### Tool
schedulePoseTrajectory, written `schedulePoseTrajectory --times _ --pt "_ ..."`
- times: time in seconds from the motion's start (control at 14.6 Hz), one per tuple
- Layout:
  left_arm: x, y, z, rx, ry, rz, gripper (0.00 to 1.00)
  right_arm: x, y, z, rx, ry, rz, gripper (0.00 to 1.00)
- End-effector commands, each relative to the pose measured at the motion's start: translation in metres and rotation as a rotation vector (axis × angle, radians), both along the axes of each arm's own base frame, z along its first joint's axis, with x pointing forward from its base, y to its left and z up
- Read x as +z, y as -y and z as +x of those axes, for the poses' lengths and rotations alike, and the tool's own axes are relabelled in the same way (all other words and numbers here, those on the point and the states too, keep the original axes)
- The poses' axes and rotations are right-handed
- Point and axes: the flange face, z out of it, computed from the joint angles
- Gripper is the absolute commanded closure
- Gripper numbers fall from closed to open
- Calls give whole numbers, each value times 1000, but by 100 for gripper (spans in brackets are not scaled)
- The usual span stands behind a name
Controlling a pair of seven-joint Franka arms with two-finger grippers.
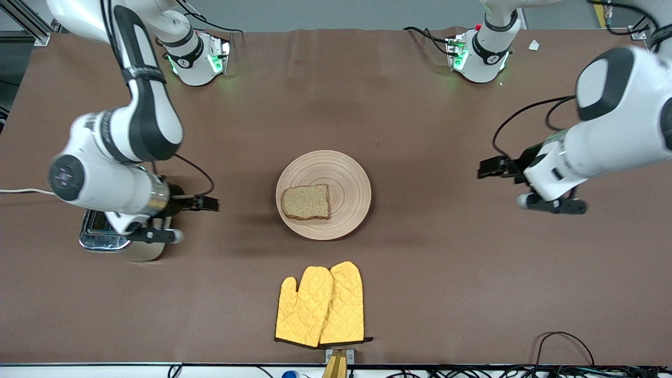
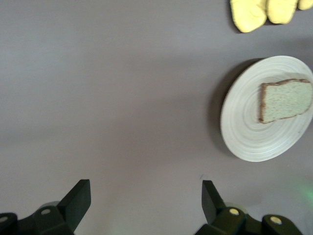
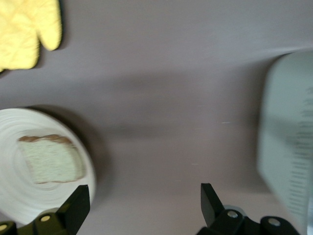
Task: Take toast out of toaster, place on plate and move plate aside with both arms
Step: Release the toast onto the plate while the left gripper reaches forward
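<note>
The toast (image 1: 306,202) lies flat on the round beige plate (image 1: 344,176) at the middle of the table. My right gripper (image 1: 211,203) is open and empty, over the bare table between the toaster and the plate. My left gripper (image 1: 484,168) is open and empty, over the bare table well off the plate toward the left arm's end. The left wrist view shows the plate (image 2: 244,137) and toast (image 2: 286,100) past its open gripper (image 2: 145,196). The right wrist view shows the plate (image 3: 10,200), toast (image 3: 51,159) and its open gripper (image 3: 144,196).
A shiny metal toaster (image 1: 105,239) stands under the right arm's wrist and also shows in the right wrist view (image 3: 291,142). A pair of yellow oven mitts (image 1: 321,305) lies nearer the front camera than the plate. Cables run along the table's front edge.
</note>
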Motion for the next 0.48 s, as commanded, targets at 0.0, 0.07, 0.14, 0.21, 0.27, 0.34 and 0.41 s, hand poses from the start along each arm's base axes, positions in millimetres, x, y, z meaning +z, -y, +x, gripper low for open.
schedulePoseTrajectory --times 0.0,0.07,0.14,0.21,0.27,0.34,0.41 --pt "-49 17 2 -50 27 -123 0 35 53 -11 28 27 -13 0" --pt "-70 20 2 -57 36 -169 0 44 75 -13 37 32 -3 0" --pt "-92 22 2 -62 47 -210 0 55 94 -17 48 36 9 0" --pt "-114 24 1 -75 56 -257 0 65 116 -20 53 45 18 0" --pt "-139 25 2 -87 49 -308 1 74 132 -25 68 52 28 0" --pt "-158 27 2 -114 46 -353 4 81 149 -29 66 54 35 0" --pt "-184 27 3 -142 42 -407 8 89 160 -35 57 49 42 0"
